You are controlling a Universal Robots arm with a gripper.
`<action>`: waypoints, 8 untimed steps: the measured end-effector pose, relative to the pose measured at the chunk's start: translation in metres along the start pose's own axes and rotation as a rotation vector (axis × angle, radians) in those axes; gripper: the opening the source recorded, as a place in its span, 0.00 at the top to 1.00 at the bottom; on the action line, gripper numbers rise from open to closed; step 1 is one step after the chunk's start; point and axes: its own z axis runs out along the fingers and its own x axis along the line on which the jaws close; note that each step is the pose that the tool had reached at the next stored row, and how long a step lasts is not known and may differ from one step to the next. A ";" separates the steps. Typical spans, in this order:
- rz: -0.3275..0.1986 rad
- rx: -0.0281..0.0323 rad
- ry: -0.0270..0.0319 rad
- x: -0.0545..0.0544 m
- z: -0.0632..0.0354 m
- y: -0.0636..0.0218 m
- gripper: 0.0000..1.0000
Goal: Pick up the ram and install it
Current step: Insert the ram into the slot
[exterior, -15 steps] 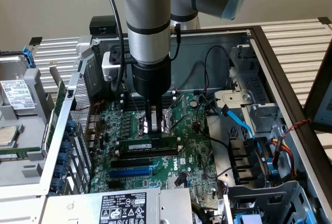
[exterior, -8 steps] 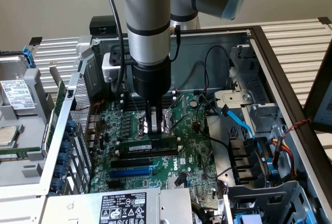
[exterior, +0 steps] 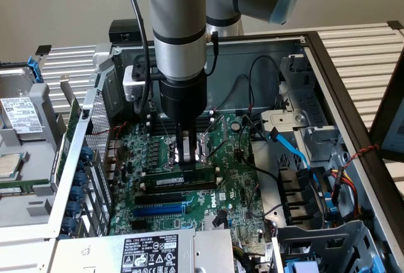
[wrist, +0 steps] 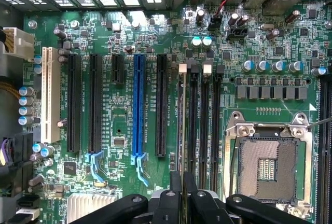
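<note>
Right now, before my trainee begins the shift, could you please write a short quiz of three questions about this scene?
1. True or false: the end effector is shut on the ram.
2. How many blue slots does the motherboard carry? A) none B) one C) three
3. Short answer: is the processor socket filled or empty?

Key: 1 true; 2 B; 3 empty, its contact field lies bare.
</note>
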 end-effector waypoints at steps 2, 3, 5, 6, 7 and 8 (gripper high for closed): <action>0.000 0.0007 0.0010 0.000 0.0000 0.0001 0.86; 0.000 0.0012 0.0014 0.000 0.0000 0.0001 0.86; 0.000 0.0031 0.0013 0.000 0.0000 0.0002 0.86; -0.001 0.0045 0.0012 0.000 0.0000 0.0001 0.86; -0.002 0.0062 0.0011 0.000 0.0000 0.0001 0.86; -0.003 0.0081 0.0011 0.000 0.0000 0.0001 0.86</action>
